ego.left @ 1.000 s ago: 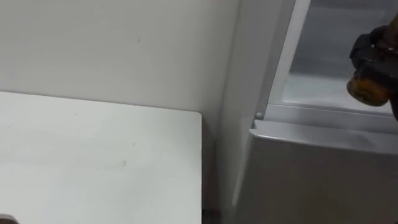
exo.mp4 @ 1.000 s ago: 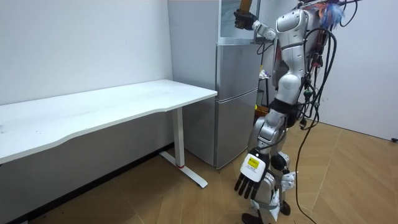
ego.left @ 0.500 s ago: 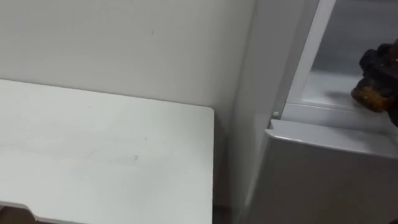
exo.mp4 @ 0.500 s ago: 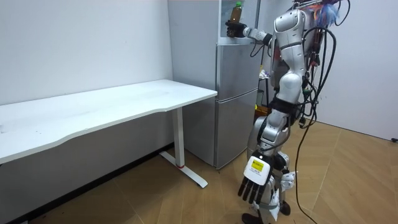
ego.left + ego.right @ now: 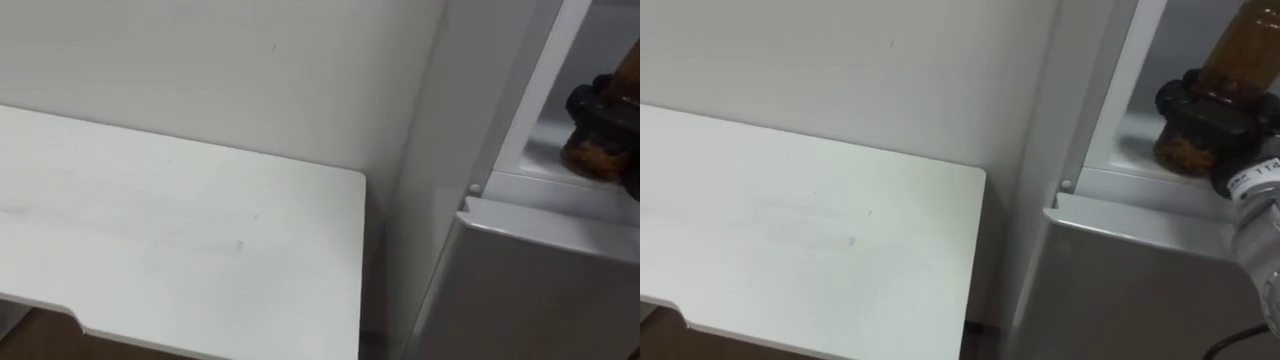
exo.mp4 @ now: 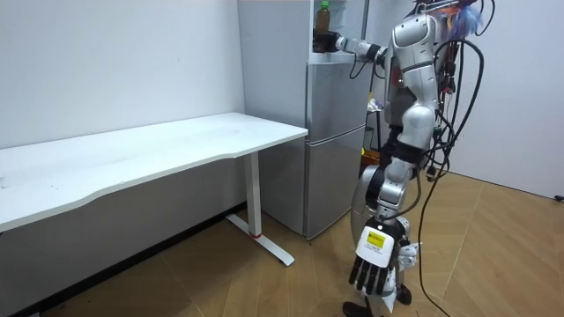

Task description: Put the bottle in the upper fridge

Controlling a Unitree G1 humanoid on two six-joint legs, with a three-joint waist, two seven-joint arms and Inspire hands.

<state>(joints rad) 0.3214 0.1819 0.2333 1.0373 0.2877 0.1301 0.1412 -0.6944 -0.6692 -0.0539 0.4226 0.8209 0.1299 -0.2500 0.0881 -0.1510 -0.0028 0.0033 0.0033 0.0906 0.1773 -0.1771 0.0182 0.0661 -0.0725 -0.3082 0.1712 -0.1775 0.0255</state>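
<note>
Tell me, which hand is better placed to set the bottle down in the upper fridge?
The right. The right hand is curled round the bottle and reaches into the open upper fridge, so it probably only has to let go. The left hand hangs open beside the robot's leg, far below.

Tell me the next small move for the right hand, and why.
Probably ease the bottle a touch deeper and set it down before opening the fingers. The right hand is curled round it just inside the upper fridge, its base close to the shelf's front edge. The left hand hangs open by the robot's leg.
</note>
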